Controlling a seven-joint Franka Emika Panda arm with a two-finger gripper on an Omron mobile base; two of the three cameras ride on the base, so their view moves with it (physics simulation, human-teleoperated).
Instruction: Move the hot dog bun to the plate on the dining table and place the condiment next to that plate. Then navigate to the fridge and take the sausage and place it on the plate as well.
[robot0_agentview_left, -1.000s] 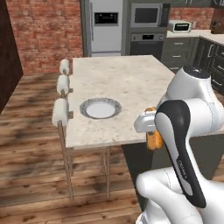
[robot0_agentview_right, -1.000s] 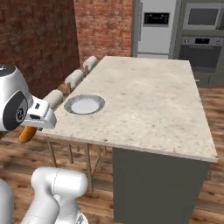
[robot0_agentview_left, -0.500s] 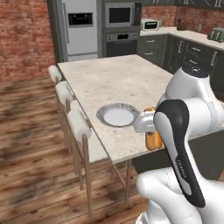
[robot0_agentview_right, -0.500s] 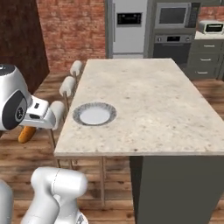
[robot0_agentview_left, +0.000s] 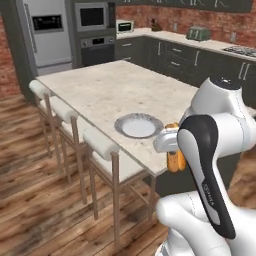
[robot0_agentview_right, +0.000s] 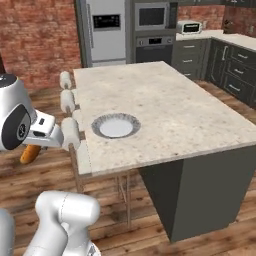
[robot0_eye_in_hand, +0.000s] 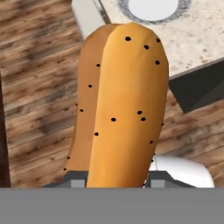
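My gripper (robot0_eye_in_hand: 117, 178) is shut on the hot dog bun (robot0_eye_in_hand: 122, 100), an orange-tan bun with dark specks that stands lengthwise between the fingers. The bun (robot0_agentview_left: 173, 161) hangs beside the arm, just off the near edge of the dining table (robot0_agentview_left: 115, 85), and it pokes out below the hand (robot0_agentview_right: 30, 153) over the wooden floor. The grey-rimmed plate (robot0_agentview_left: 120, 125) lies on the table (robot0_agentview_right: 165, 100) near the stool side, a short way beyond the bun, with its centre (robot0_agentview_right: 115, 128) bare. The plate (robot0_eye_in_hand: 153, 8) also sits past the bun's tip. The fridge (robot0_agentview_left: 47, 30) stands closed at the back. The condiment and sausage are out of view.
Three white-cushioned stools (robot0_agentview_left: 102, 142) line the table's left side (robot0_agentview_right: 67, 100). Built-in oven and microwave (robot0_agentview_right: 152, 30) stand next to the fridge (robot0_agentview_right: 105, 30). Dark cabinets under a counter (robot0_agentview_left: 200, 60) run along the right. A wooden floor surrounds the table.
The whole picture has shifted, so the base has driven round the table's near end. The bun stays in the shut gripper, and the plate has not moved on the table.
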